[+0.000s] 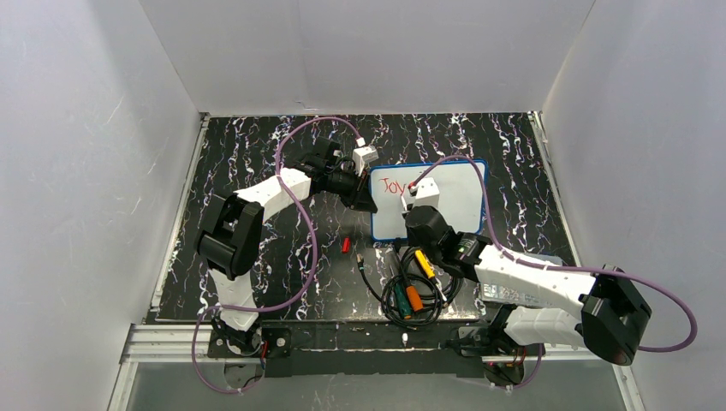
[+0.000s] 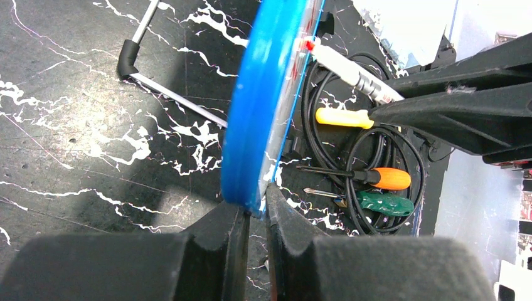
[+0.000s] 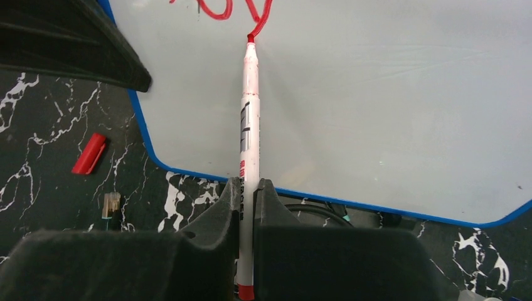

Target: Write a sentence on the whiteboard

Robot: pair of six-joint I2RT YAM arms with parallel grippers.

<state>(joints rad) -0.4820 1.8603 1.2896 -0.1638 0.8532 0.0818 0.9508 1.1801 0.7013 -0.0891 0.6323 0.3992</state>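
Note:
The whiteboard (image 1: 454, 193), white with a blue rim, lies right of the table's middle; its rim shows edge-on in the left wrist view (image 2: 257, 106) and its face fills the right wrist view (image 3: 376, 94). My left gripper (image 1: 366, 204) is shut on its left edge (image 2: 254, 204). My right gripper (image 1: 417, 214) is shut on a white marker (image 3: 249, 125) with a red tip, and the tip touches the board. The sentence (image 1: 394, 185) is a few red letters at the board's top left (image 3: 232, 9); only one short word shows.
A red marker cap (image 1: 346, 245) lies on the black marbled table left of the board. A coil of black cable (image 1: 415, 291) with yellow, orange and green screwdrivers lies in front of the board. A clear box (image 1: 514, 287) sits under my right arm. White walls enclose the table.

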